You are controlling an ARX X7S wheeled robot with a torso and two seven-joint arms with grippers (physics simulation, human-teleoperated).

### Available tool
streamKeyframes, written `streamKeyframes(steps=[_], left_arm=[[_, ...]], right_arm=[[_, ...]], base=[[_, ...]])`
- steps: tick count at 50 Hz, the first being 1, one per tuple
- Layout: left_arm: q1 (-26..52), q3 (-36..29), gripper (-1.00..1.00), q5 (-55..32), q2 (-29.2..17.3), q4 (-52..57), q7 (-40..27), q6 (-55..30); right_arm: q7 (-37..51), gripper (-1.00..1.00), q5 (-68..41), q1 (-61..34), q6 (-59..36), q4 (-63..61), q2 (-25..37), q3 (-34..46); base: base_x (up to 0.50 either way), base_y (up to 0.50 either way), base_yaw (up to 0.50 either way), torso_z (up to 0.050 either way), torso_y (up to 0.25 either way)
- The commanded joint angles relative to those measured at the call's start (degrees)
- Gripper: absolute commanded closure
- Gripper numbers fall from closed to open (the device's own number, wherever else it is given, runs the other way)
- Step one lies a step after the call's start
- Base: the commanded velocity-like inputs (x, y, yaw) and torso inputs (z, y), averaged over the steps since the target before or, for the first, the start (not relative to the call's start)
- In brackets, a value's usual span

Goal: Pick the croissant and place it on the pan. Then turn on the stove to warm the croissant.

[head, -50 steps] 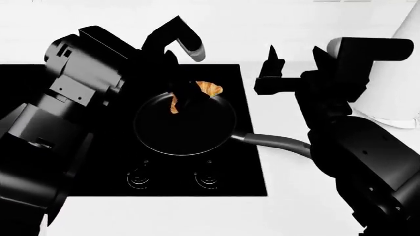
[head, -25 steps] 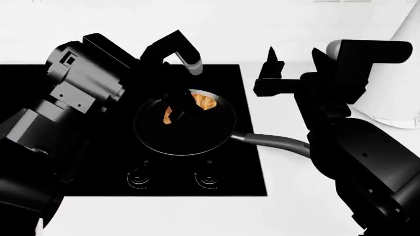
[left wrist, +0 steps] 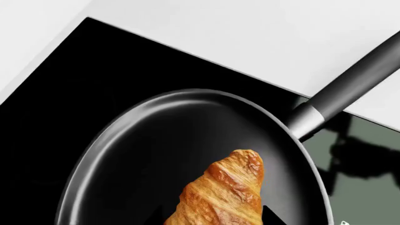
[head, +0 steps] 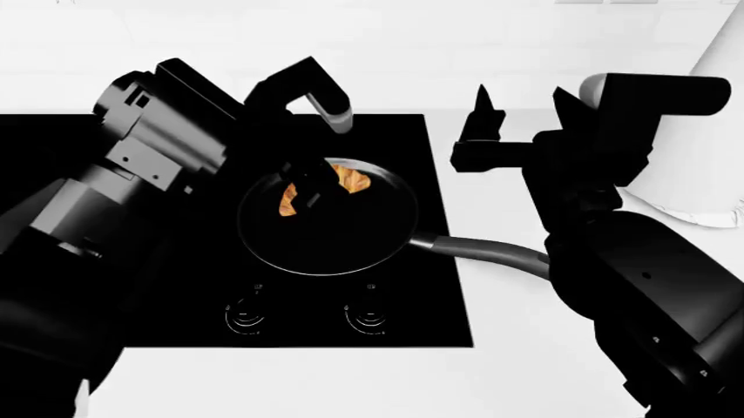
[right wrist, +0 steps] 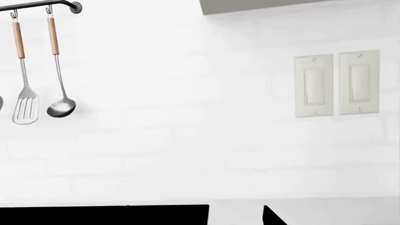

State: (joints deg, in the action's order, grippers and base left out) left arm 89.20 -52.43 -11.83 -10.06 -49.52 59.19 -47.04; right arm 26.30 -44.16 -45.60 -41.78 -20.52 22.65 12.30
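Left gripper [head: 312, 193] lowers the croissant [left wrist: 222, 194] from rim to inside the pan [left wrist: 156, 136], apparently still clasping it (fingers obscured); stove [head: 395, 296] unlit; right gripper [head: 517, 104] open.

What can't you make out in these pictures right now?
- Left gripper: in the head view its black fingers merge with the pan, and the left wrist view cuts them off.
- Croissant: lower end cut off in the left wrist view, so contact with the pan is unclear.
- Stove dials: too faint to read.
- Right gripper: right wrist view shows mostly wall.
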Motion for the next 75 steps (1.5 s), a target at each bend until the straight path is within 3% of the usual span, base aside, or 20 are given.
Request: streamKeyframes(steps=[1, 15, 16, 34, 45, 50, 63, 75], left_arm=[[0.0, -0.5, 1.0, 0.4, 1.2, -3.6, -0.6, 2.5], [-1.0, -1.1, 1.0, 0.2, 0.2, -0.7, -0.8, 0.6], [-0.8, -1.2, -1.0, 0.4, 0.3, -1.2, -1.0, 1.3], [0.3, -0.5, -1.0, 0.2, -0.2, 0.6, -2.2, 1.2], [-2.8, 5.9, -1.0, -2.5, -6.9, 23.0, -10.7, -8.1], [-3.9, 8.4, -1.0, -2.9, -8.4, 27.2, -14.1, -11.2], [-7.2, 22.4, -1.0, -2.3, -8.3, 27.5, -30.1, -9.6], [-14.9, 36.2, -1.0, -3.1, -8.7, 38.4, -44.4, -11.3]], right_arm=[[-0.1, -1.0, 0.0, 0.4, 0.5, 0.2, 0.1, 0.0], [-0.1, -1.0, -0.1, 0.8, 1.0, 0.3, 0.1, 0.1], [-0.1, -1.0, -0.2, 0.7, 1.0, 0.3, 0.1, 0.1], [0.1, -1.0, -0.6, 1.0, 1.2, 0.0, 0.3, 0.1], [0.5, -1.0, -1.1, 0.3, 0.1, -0.4, 0.6, 0.5], [0.6, -1.0, -1.5, -0.7, -0.8, -0.7, 0.6, 1.0], [0.7, -1.0, -2.3, -1.6, -1.4, -1.1, 0.3, 1.4], [0.2, -1.0, -1.3, -2.1, -0.9, 0.2, -0.4, 3.0]], base=[[0.0, 0.0, 0.0, 0.0, 0.0], [0.0, 0.0, 0.0, 0.0, 0.0], [0.0, 0.0, 0.0, 0.0, 0.0], [0.0, 0.0, 0.0, 0.0, 0.0], [0.0, 0.0, 0.0, 0.0, 0.0], [0.0, 0.0, 0.0, 0.0, 0.0], [0.0, 0.0, 0.0, 0.0, 0.0], [0.0, 0.0, 0.0, 0.0, 0.0]])
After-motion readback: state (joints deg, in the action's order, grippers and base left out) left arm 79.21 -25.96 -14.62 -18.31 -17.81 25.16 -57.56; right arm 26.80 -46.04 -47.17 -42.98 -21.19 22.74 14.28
